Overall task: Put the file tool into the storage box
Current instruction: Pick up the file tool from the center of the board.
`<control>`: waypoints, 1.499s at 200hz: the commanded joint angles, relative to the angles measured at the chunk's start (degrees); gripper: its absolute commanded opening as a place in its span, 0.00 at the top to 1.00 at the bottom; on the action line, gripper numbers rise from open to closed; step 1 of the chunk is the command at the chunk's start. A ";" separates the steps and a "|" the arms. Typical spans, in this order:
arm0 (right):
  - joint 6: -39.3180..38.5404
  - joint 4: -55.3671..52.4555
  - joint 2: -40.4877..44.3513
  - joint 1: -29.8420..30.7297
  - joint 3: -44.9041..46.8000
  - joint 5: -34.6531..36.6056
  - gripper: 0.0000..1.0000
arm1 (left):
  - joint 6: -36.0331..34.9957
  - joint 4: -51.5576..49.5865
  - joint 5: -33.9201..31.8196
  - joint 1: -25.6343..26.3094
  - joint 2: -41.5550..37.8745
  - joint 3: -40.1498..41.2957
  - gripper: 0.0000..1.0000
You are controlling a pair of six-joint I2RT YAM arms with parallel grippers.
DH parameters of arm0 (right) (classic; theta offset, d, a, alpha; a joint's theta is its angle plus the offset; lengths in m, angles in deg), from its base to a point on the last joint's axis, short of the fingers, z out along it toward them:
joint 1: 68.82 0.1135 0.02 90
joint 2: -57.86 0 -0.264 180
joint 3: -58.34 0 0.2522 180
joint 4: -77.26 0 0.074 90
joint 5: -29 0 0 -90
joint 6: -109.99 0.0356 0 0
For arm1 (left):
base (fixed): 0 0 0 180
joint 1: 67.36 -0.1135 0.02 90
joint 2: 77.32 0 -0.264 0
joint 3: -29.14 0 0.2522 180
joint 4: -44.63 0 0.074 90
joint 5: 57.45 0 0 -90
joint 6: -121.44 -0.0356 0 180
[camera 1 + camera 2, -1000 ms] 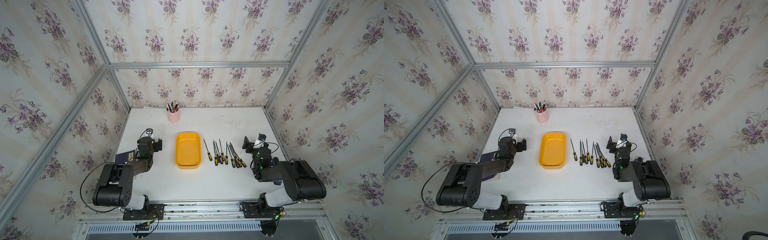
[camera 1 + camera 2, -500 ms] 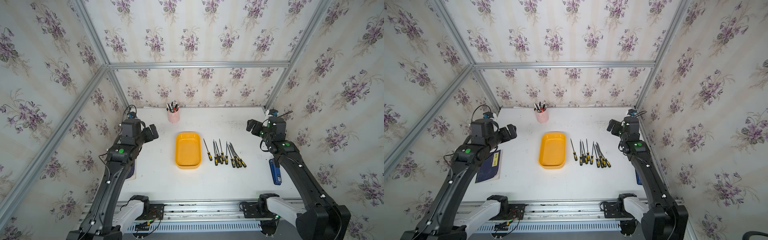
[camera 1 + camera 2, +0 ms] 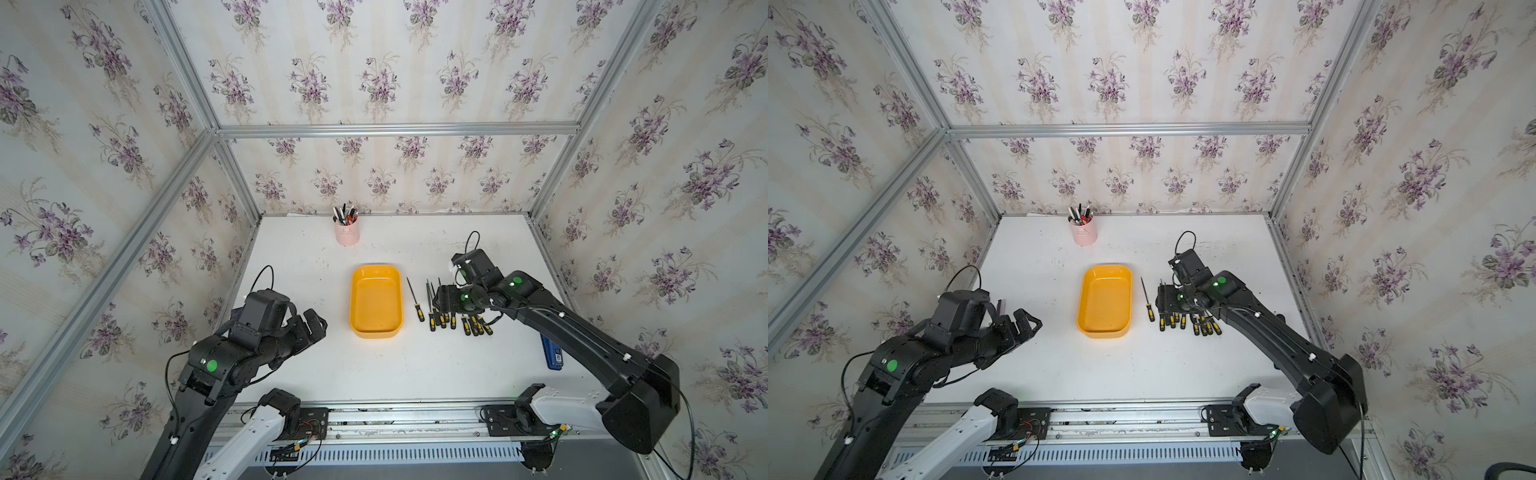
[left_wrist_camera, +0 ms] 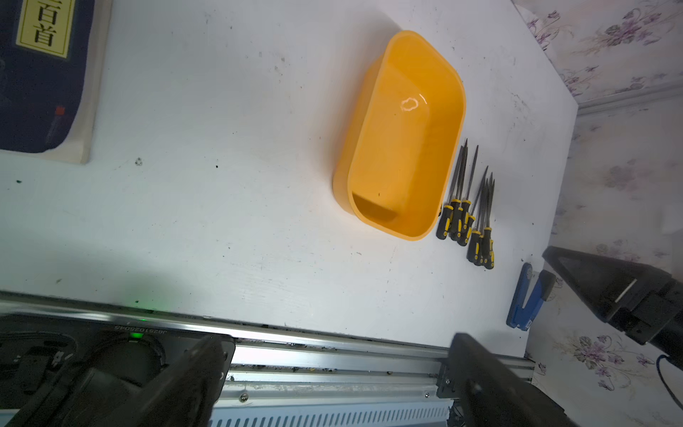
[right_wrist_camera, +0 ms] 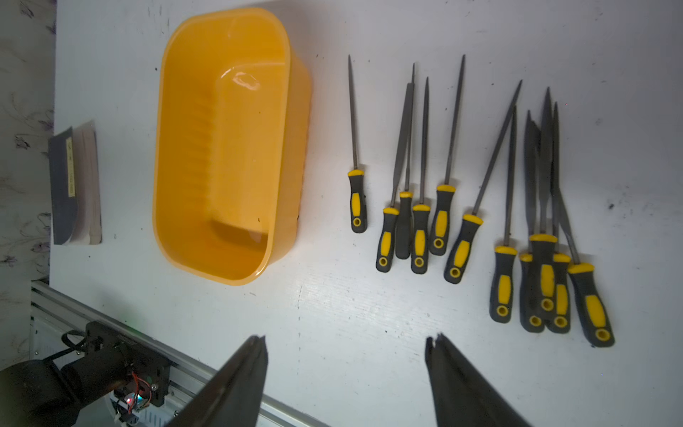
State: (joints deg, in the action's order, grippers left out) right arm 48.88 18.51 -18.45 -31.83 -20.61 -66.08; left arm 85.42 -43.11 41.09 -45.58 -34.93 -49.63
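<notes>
Slim grey files (image 5: 420, 236) w/ black-yellow handles lie beside shallow orange storage box (image 5: 221, 166); L & R jaws apart.

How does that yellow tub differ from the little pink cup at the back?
The storage box is yellow-orange, low and wide; the pink cup is tall and narrow. The storage box is empty, while the pink cup holds pens. The storage box lies centrally beside the files; the pink cup stands at the far edge of the white table. Both are open-topped containers resting on it.
</notes>
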 commanded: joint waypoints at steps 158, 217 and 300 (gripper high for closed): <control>-1.35 2.68 -32.10 5.11 -11.36 4.09 0.64 | -8.65 11.74 10.12 0.26 15.26 -2.66 0.00; -2.98 1.81 -36.10 4.97 -13.95 7.70 0.66 | -8.66 12.79 9.68 0.08 15.37 -1.76 0.00; -4.70 3.75 -38.39 4.41 -11.82 7.29 0.82 | -8.14 14.21 9.13 -0.03 15.61 -0.55 0.00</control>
State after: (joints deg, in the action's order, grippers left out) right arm 45.14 21.43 -56.61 -27.26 -33.33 -58.70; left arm 77.31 -30.65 50.73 -45.54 -19.54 -50.49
